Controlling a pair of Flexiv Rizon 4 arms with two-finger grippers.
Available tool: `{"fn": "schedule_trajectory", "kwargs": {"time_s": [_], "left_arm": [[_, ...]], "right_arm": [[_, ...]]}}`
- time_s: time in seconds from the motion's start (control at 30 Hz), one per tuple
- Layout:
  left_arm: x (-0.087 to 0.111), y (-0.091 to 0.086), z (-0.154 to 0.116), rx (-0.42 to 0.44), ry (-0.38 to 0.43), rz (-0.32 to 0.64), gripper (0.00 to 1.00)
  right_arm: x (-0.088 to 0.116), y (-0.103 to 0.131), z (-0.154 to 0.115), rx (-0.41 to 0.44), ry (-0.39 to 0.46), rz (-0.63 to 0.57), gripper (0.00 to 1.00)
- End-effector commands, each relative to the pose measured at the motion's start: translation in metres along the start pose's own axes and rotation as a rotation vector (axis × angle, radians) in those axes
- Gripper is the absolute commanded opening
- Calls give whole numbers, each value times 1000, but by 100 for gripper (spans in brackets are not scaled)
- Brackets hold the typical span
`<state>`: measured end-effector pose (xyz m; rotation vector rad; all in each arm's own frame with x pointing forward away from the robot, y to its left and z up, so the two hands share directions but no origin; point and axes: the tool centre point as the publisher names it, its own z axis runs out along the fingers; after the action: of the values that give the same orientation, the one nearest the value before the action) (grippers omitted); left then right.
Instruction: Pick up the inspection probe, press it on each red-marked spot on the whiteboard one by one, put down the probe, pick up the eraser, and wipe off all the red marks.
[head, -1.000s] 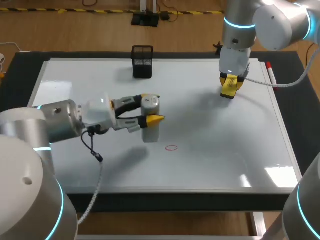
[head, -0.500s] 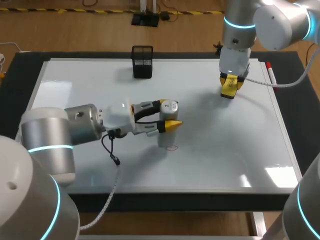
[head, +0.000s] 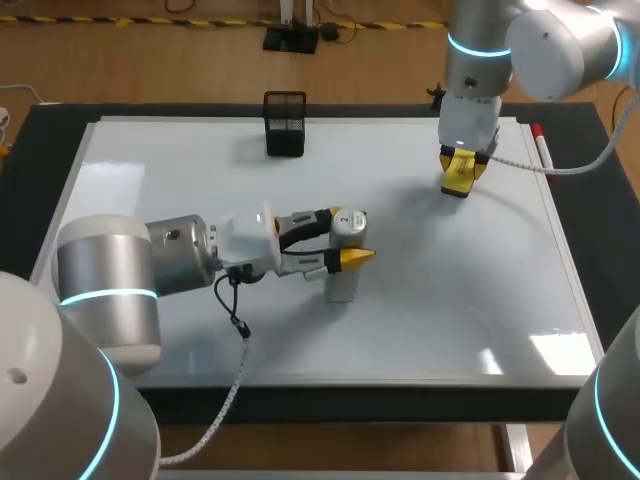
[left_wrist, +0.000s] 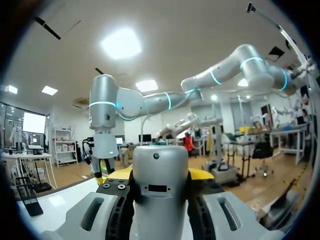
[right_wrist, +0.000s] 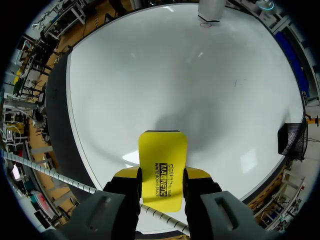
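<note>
Roughly at the middle of the head view, a little low: smooth silver-grey cylindrical inspection probe (head: 341, 270) with a rounded cap, upright, foot just above the glossy white rectangular whiteboard (head: 470, 300). Pinched near the cap from two sides by the left gripper (head: 352, 243), yellow tips pressed against the round wall; left arm entering from the lower left of the frame, with a thin black cable (head: 233, 312) hanging from the wrist above the board. In the right wrist view, far ahead of the fingers, a small reddish trace of a red ring (right_wrist: 205, 24) right at the foot of the probe, almost wholly in view.

At the upper right of the head view: right gripper (head: 460, 175) pointing down over the board, clamped on a flat yellow rectangular eraser (right_wrist: 162, 155) with rounded corners and a printed face. Soft grey shadow on the board ahead of it; no contact with the surface.

Around the board, a thin pale metal frame (head: 300, 378), then a dull black mat (head: 30, 190). Square black wire-mesh pen holder (head: 285, 124) at the upper middle, close to the far edge, well apart from both grippers. Red-capped marker (head: 541, 146) lying along the right edge, near the eraser. Broad glossy stretch of board between probe and eraser, and again toward the lower right corner.
</note>
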<state>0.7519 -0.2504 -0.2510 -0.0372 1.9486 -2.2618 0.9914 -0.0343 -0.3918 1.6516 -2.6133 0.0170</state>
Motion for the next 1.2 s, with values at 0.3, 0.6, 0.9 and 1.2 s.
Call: {"fn": "schedule_trajectory", "kwargs": {"time_s": [0.3,0.6,0.9,1.2], "left_arm": [[1,9,6,8,25,17,0],[-1,16,8,-9,32,24,0],[-1,19,7,-23,40,25,0],[-1,23,3,-52,42,17,0]], "right_arm": [[0,-1,-1,0,3,-2,0],[0,-1,-1,0,3,-2,0],[0,-1,-1,0,3,-2,0],[0,-1,-1,0,3,-2,0]]}}
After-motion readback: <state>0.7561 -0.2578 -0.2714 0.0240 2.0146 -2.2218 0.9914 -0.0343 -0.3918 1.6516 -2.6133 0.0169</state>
